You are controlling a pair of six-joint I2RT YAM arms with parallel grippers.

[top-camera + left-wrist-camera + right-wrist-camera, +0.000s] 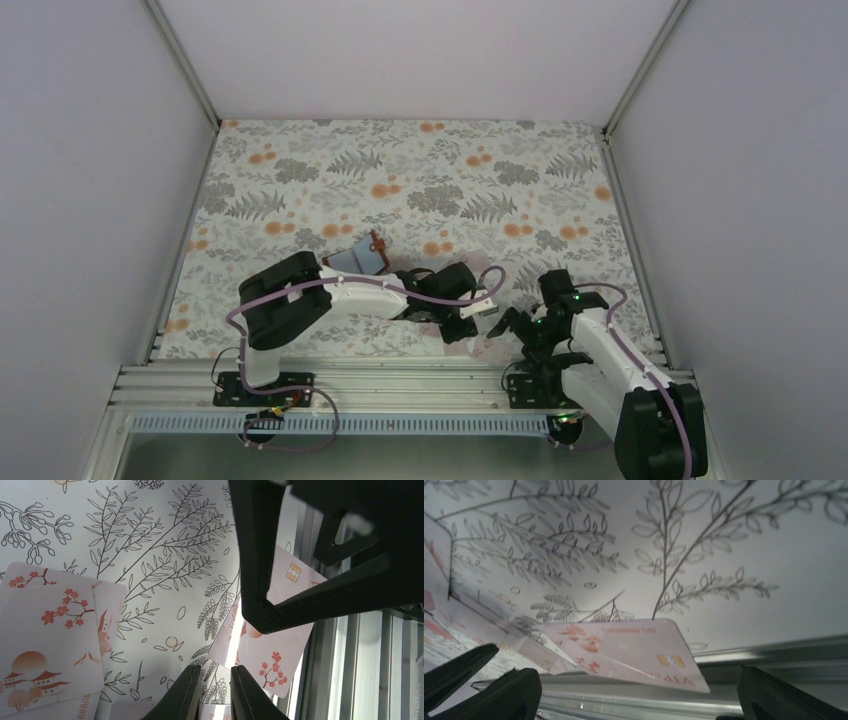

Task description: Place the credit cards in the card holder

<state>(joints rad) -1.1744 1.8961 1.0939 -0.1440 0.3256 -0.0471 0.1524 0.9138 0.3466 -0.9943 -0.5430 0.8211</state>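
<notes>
Right gripper: jaws spread wide, nothing held, hanging low at the near table edge with one pale card lying in the span between them. That card, chip face up, sits partly over the metal rail. It looks tipped rather than flat on the cloth, but I can't tell what lifts it. Left gripper is just beside it. Its fingers are drawn close with a thin slit between them, and another card's edge shows under the tips. Can't tell if it's pinching anything. More cards are stacked overlapping on the cloth, off to the side. The card holder lies open further back, behind the left arm and well apart from both grippers, with no card seen in it. My read: this is the pick-up step for the rail-side card, early in the task. Next move for the right arm: close on the card's long edges or its overhanging end, keeping it level, then lift clear of the rail. Thin plastic is likely to slip or bow, so it needs a square grip. Then carry it back to the holder and slide it edge-first into a pocket. The left arm probably has to pin the holder.
</notes>
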